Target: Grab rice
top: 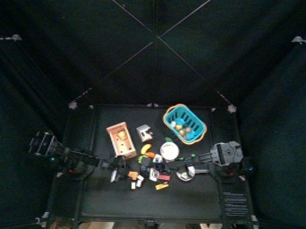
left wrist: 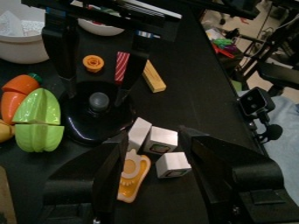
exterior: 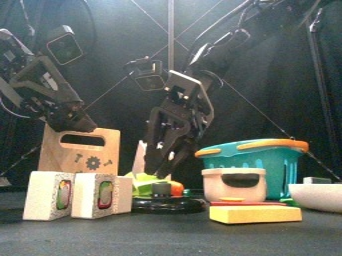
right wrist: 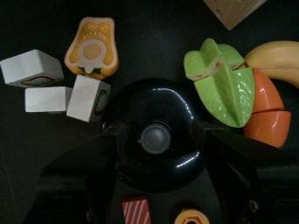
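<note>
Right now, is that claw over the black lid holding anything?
No. In the right wrist view the right claw stands wide open above the black lid, with nothing between its jaws.

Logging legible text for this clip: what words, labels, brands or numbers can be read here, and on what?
No text can be read in any view.
White cartons: front panels printed, too blurred to read.
Wooden board: small dark marks, not legible.
Teal basket, white cup: no lettering visible.
</note>
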